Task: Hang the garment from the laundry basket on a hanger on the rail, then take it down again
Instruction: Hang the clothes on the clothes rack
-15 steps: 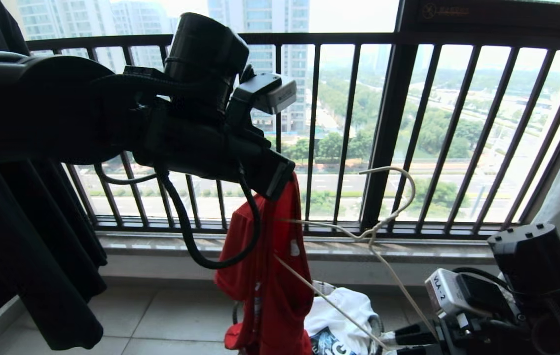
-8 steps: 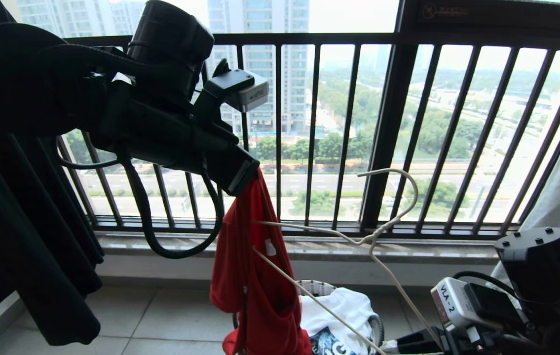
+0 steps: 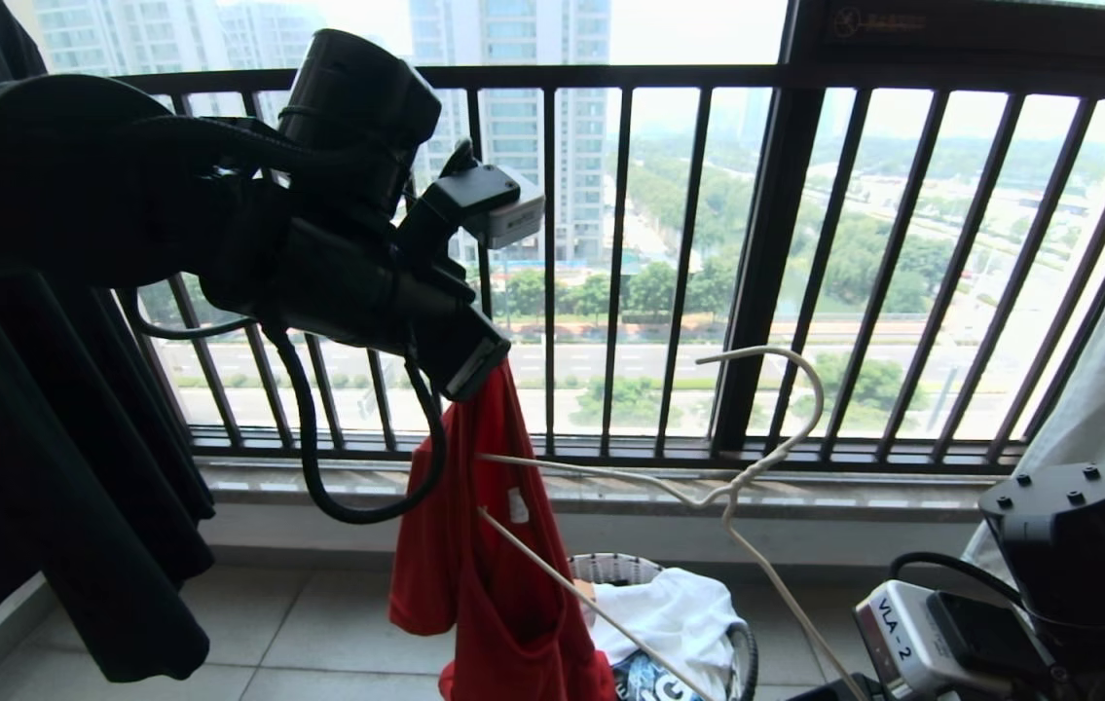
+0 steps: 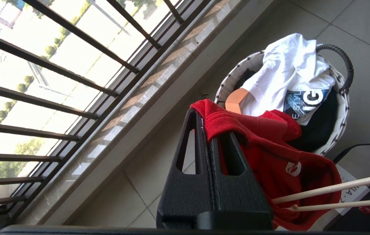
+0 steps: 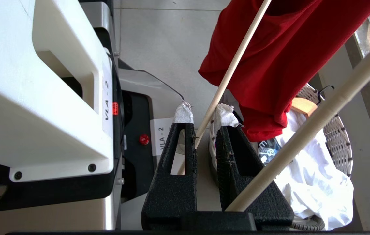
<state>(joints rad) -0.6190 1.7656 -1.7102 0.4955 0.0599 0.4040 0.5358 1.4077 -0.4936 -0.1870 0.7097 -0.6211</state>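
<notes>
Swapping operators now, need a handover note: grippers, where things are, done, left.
Left gripper: shut on the red T-shirt, holding it up above the laundry basket.
Right gripper: shut on the white wire hanger, low at the robot's right; one hanger end reaches into the shirt.
Basket: on the floor by the window railing, with a white graphic-print shirt inside.
Done: shirt lifted out, hanger in hand.
Left: finish threading the hanger, hang it on the rail (not in view), then take it down.
</notes>
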